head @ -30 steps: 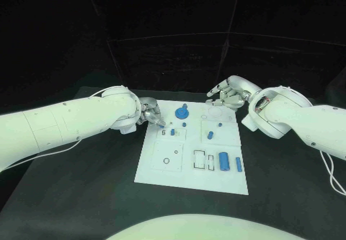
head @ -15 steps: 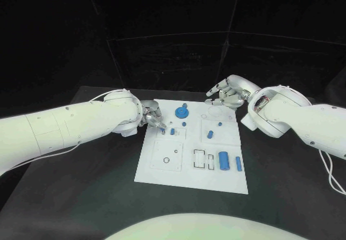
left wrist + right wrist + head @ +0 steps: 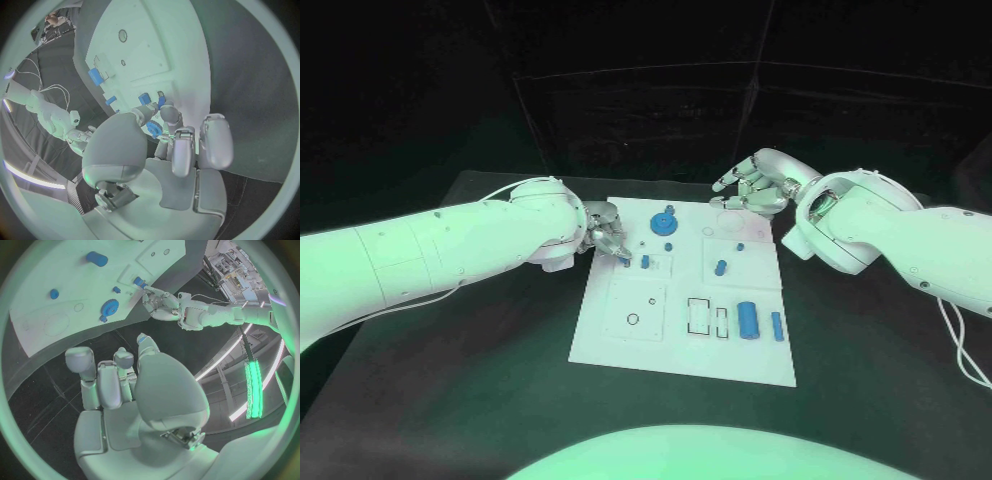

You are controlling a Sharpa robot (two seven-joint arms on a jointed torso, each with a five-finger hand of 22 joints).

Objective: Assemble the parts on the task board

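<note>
The white task board lies mid-table. My left hand reaches over its upper left edge and pinches a small blue part between thumb and finger, low over the board beside a blue peg. In the left wrist view the small blue part sits between the fingertips. My right hand hovers over the board's far right corner, fingers apart, holding nothing. From the right wrist view, the right hand faces the board and the left hand.
Other blue parts stand on the board: a round knobbed piece, a short peg, a cylinder and a bar near the right edge. Black table surrounds the board.
My left hand has edged a little toward the board, bringing the small blue part down beside the peg. The right hand has stayed put.
</note>
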